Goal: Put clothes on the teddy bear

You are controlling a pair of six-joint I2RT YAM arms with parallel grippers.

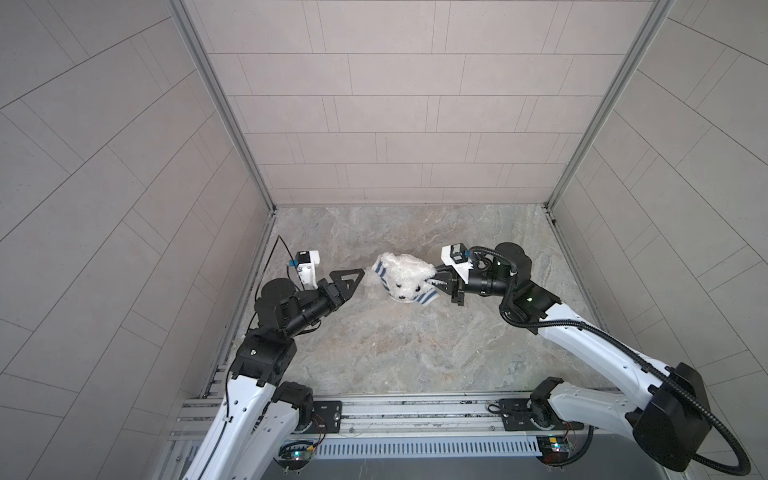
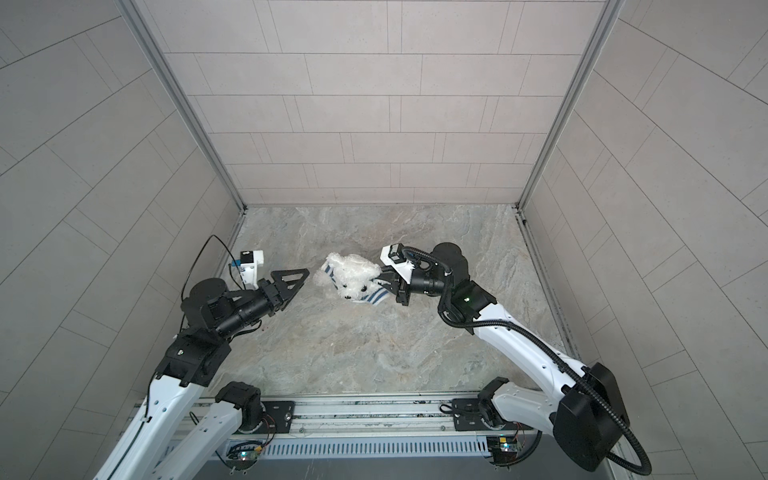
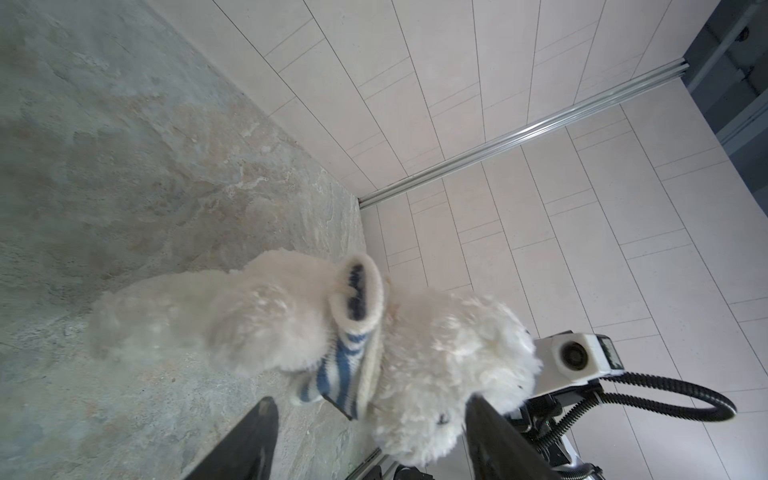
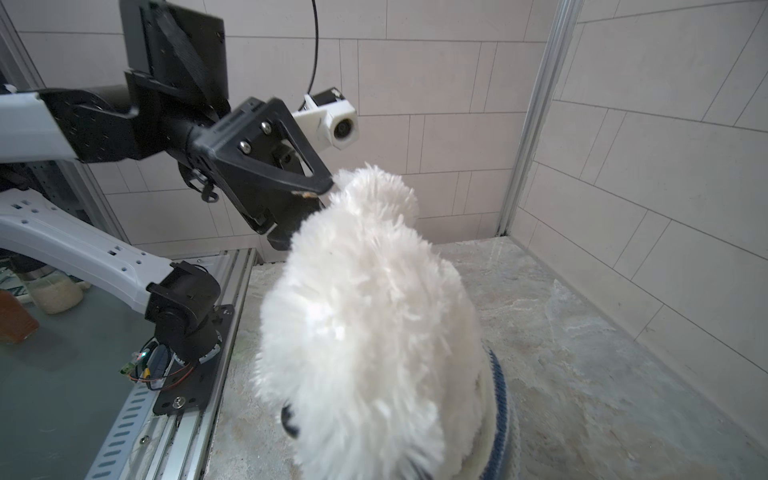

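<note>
The teddy bear [image 1: 405, 276] is held upright mid-frame, with the striped shirt [image 1: 424, 298] bunched around it. The right claw [image 1: 438, 277] is closed narrow on its fur, probably to steady it. The left claw [image 1: 358, 281] stands wide just beside, ready for the shirt.

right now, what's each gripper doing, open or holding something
left gripper: open, holding nothing.
right gripper: shut on the edge of the teddy bear.

Marbled tabletop [image 1: 395, 345], tiled walls [image 1: 395, 104], metal rail [image 1: 415, 409]
</note>
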